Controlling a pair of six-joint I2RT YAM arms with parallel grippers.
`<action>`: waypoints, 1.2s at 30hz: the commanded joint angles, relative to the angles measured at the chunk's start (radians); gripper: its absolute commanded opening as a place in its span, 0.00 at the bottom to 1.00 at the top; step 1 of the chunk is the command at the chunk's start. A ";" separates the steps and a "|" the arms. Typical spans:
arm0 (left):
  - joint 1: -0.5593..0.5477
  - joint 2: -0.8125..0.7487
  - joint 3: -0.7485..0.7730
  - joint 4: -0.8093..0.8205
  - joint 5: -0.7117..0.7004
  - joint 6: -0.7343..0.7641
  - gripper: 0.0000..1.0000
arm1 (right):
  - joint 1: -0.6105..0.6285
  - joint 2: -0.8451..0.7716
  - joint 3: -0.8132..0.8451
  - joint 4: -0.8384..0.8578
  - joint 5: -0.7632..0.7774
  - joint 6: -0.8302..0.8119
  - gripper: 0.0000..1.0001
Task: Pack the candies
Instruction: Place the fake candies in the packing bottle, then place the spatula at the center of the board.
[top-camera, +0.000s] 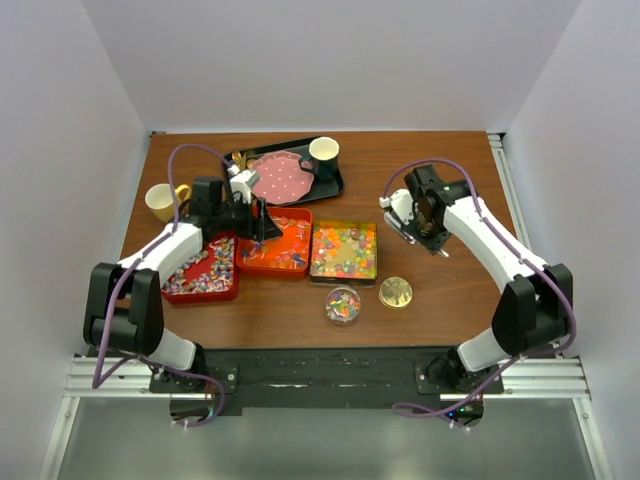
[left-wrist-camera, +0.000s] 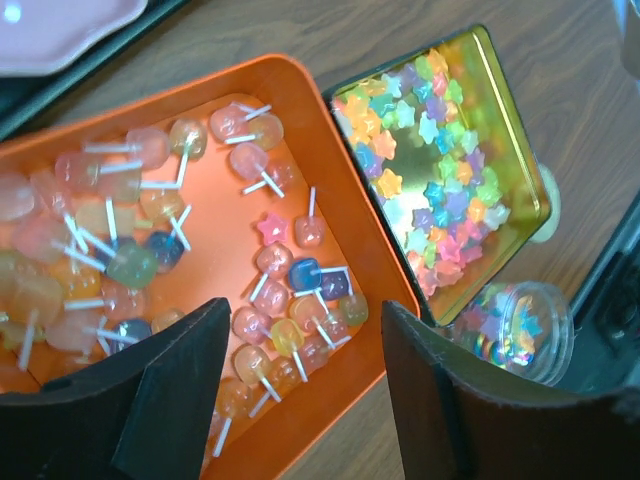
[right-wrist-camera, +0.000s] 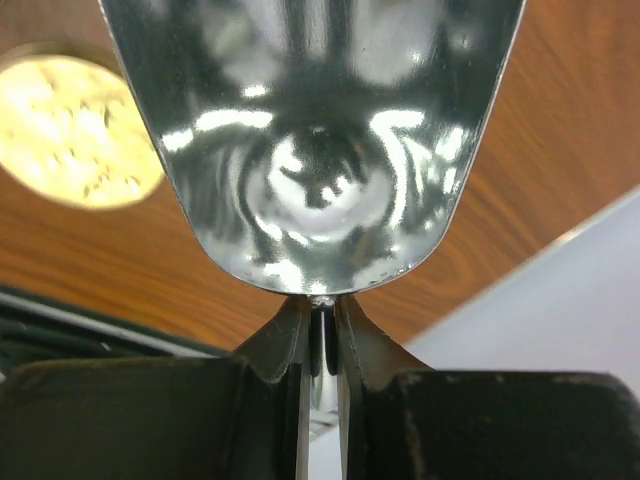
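Many-coloured candies on white sticks (left-wrist-camera: 270, 335) fill the orange tray (top-camera: 250, 263). Mixed wrapped candies (top-camera: 203, 270) lie in the red tray. Tiny star candies (left-wrist-camera: 440, 190) fill the gold tin (top-camera: 345, 277), and some sit in a small round clear tub (top-camera: 343, 304). My left gripper (left-wrist-camera: 305, 390) is open and empty, hovering above the orange tray; it also shows in the top view (top-camera: 262, 232). My right gripper (right-wrist-camera: 320, 330) is shut on the handle of an empty shiny metal scoop (right-wrist-camera: 315, 150), held above bare wood right of the tin (top-camera: 435, 238).
A round gold lid (top-camera: 396, 292) lies beside the clear tub, also in the right wrist view (right-wrist-camera: 75, 130). A black tray (top-camera: 335, 185) at the back holds a pink dotted plate (top-camera: 280, 177) and a cup (top-camera: 324, 152). A yellow mug (top-camera: 163, 202) stands at the far left.
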 joint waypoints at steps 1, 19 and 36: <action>-0.101 0.014 0.109 -0.133 -0.016 0.222 0.68 | -0.097 0.083 -0.047 0.242 -0.129 0.174 0.00; -0.279 -0.115 -0.028 -0.022 -0.454 0.399 1.00 | -0.222 0.042 -0.141 0.438 -0.332 -0.023 0.60; -0.270 -0.228 -0.130 0.162 -0.300 0.216 1.00 | -0.082 -0.120 -0.239 0.073 -0.739 -0.851 0.99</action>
